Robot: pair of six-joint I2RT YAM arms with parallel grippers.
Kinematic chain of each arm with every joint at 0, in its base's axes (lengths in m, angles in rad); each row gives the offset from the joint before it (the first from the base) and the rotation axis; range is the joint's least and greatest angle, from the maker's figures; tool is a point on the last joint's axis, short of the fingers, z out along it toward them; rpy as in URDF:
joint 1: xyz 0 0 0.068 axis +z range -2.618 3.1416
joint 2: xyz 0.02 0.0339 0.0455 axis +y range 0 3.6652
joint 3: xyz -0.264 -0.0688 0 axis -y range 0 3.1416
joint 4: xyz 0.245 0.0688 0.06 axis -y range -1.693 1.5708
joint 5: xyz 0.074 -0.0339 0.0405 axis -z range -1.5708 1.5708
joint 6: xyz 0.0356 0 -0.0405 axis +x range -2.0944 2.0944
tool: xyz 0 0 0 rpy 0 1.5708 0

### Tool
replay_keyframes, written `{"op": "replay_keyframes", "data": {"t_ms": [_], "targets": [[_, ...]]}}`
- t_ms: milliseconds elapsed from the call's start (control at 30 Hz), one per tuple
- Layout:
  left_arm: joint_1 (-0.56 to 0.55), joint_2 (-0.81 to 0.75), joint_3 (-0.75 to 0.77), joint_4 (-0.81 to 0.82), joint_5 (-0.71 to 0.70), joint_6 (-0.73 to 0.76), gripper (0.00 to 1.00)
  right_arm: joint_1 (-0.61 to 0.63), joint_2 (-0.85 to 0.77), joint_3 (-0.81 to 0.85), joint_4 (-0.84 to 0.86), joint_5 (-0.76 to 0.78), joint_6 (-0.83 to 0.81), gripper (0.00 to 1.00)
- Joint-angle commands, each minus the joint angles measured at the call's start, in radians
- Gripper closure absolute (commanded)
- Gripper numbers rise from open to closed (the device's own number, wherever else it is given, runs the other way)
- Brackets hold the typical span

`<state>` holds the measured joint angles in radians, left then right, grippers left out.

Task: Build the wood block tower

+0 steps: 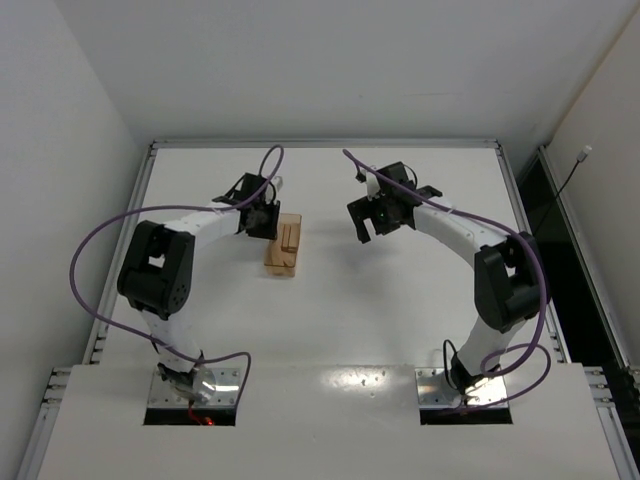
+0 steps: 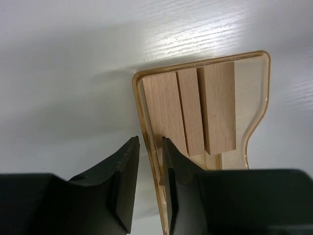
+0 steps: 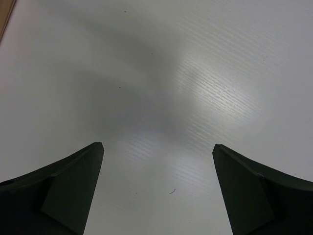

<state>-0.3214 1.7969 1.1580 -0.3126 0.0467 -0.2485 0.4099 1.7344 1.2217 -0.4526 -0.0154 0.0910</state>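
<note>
Three light-tan wood blocks [image 2: 195,110] lie side by side in a translucent amber box [image 2: 254,98]. In the top view the blocks [image 1: 290,238] and the box [image 1: 274,262] sit at the table's middle left. No tower is in view. My left gripper [image 2: 149,142] straddles the box's left wall [image 2: 139,105], one finger outside and one inside, with the jaws drawn close on the wall. It shows at the box's far left corner in the top view [image 1: 262,222]. My right gripper [image 3: 157,147] is wide open and empty over bare table, to the right of the box [image 1: 375,228].
The white table [image 1: 400,320] is ringed by a metal frame and white walls. A tan sliver [image 3: 4,19] shows at the top left corner of the right wrist view. Purple cables loop off both arms.
</note>
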Motion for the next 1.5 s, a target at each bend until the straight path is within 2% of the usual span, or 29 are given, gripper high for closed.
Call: {"op": "replay_keyframes", "data": {"t_ms": [0,133,167,200,333,433,533,567,633,667,767,900,1000,1167,1233,1333,1367,1433,1467], "targets": [[-0.010,0.034,0.042,0.012,-0.028,-0.003,0.78,0.003,-0.006,0.021,0.008,0.012,0.004,0.08],[-0.010,0.067,0.051,0.001,-0.039,-0.003,0.88,-0.008,-0.006,0.021,0.008,0.023,0.004,0.08],[-0.010,0.067,0.051,0.001,-0.050,-0.003,0.96,-0.017,-0.015,0.021,0.008,0.035,0.004,0.08],[-0.010,0.067,0.051,0.001,-0.050,-0.003,1.00,-0.017,-0.015,0.021,0.008,0.035,0.004,0.08],[-0.019,0.058,0.051,0.001,-0.103,-0.021,1.00,-0.036,-0.038,-0.010,0.017,0.046,0.004,0.08],[-0.047,0.019,0.042,-0.008,-0.212,-0.031,1.00,-0.074,-0.075,-0.022,0.017,0.055,-0.005,0.08],[-0.106,-0.051,0.029,-0.008,-0.404,-0.031,1.00,-0.127,-0.121,-0.043,0.017,0.055,-0.005,0.08],[-0.125,-0.068,0.019,0.001,-0.513,-0.031,1.00,-0.143,-0.131,-0.044,0.017,0.055,-0.005,0.08],[-0.175,-0.103,0.019,0.001,-0.611,-0.031,1.00,-0.189,-0.169,-0.068,0.028,0.055,-0.005,0.08],[-0.192,-0.113,0.019,0.013,-0.714,-0.019,1.00,-0.204,-0.180,-0.077,0.028,0.055,-0.005,0.08],[-0.235,-0.122,0.019,0.035,-0.871,0.011,1.00,-0.259,-0.216,-0.108,0.038,0.032,-0.005,0.08],[-0.289,-0.087,0.052,0.047,-0.968,0.093,1.00,-0.318,-0.246,-0.136,0.049,0.011,-0.005,0.08],[-0.375,-0.015,0.080,0.056,-1.070,0.161,1.00,-0.367,-0.268,-0.145,0.040,-0.011,-0.005,0.08],[-0.478,0.068,0.080,0.254,-1.298,0.375,1.00,-0.413,-0.308,-0.178,0.049,-0.031,0.004,0.08],[-0.511,0.116,0.080,0.309,-1.332,0.441,1.00,-0.427,-0.320,-0.188,0.058,-0.041,0.004,0.08],[-0.550,0.169,0.054,0.499,-1.398,0.628,1.00,-0.450,-0.332,-0.188,0.058,-0.060,0.013,0.08],[-0.550,0.185,0.045,0.564,-1.418,0.760,1.00,-0.462,-0.341,-0.197,0.058,-0.060,0.013,0.08],[-0.561,0.215,-0.012,0.868,-1.455,0.947,1.00,-0.473,-0.342,-0.197,0.058,-0.081,0.013,0.08],[-0.561,0.231,-0.036,1.012,-1.455,1.193,1.00,-0.483,-0.352,-0.206,0.067,-0.081,0.022,0.08]]}}
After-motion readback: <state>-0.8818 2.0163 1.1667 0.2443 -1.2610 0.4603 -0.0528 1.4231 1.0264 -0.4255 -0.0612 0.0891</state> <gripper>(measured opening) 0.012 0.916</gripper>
